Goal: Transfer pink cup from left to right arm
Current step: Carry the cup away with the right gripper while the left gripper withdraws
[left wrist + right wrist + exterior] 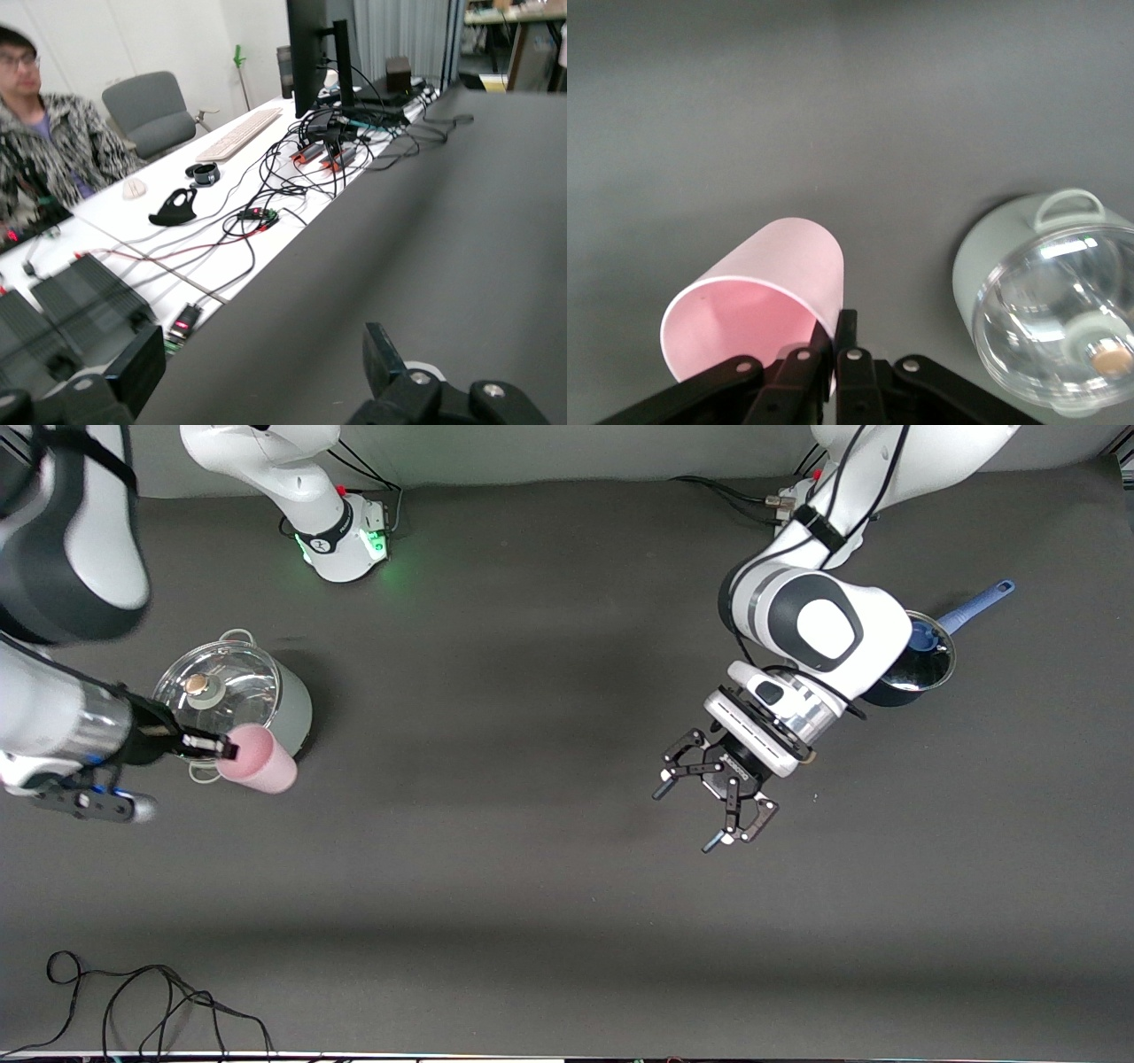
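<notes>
Right end effector point(226, 748): you see it clamped on the pink cup point(261, 771) rim, beside the grey lidded pot point(235, 695).
Left end effector point(718, 802): spread wide, holding nothing, waiting over the surface point(532, 691).

The pink cup point(757, 305) looks like smooth matt plastic. The grey pot point(297, 707) carries a glossy clear glass lid point(217, 688). The dark surface point(532, 868) appears matt, cloth-like.

Table middle point(532, 691) open; grey pot point(235, 695) crowds pink cup point(261, 760).
</notes>
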Controlling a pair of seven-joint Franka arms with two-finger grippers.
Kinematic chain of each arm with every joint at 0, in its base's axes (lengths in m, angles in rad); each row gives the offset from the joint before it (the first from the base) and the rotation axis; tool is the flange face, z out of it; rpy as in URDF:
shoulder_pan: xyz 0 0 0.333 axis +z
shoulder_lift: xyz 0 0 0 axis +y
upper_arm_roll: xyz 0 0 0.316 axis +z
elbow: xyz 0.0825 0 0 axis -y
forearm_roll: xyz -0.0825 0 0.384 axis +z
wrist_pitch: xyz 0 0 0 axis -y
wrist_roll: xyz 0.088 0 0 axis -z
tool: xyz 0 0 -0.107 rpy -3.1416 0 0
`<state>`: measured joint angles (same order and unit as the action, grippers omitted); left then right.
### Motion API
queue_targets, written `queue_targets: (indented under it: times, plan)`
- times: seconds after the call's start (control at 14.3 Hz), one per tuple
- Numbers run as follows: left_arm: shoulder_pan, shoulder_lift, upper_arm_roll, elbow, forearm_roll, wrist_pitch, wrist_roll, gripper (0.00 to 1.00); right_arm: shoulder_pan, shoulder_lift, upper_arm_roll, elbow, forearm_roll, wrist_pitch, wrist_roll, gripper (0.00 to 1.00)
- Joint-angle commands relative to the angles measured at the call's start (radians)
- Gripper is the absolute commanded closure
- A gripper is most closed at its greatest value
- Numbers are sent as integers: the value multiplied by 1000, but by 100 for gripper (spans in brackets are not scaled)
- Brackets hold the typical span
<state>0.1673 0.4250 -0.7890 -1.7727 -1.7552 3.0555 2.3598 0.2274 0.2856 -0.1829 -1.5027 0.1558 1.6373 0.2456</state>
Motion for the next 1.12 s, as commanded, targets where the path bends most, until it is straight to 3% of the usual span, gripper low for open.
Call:
queue_targets:
  times: [0.0, 0.28, 0.63, 0.84, 1.05]
  plan:
    - [37, 5, -3, 2, 136, -61, 9, 1, 10, -36, -1, -192, -9, 166, -22, 100]
    - [72, -9, 7, -22, 394, -112, 3, 0, -11, 23, -6, -333, 4, 364, -84, 100]
    - [75, -66, 120, -28, 655, -294, -81, 0, -33, 147, -4, -370, 51, 476, -106, 100]
    - [75, -89, 171, -18, 891, -412, -322, 1, -29, 182, -4, -370, 65, 510, -106, 100]
    - [83, -130, 211, -16, 1106, -571, -789, 0, -29, 190, -4, -369, 68, 518, -106, 100]
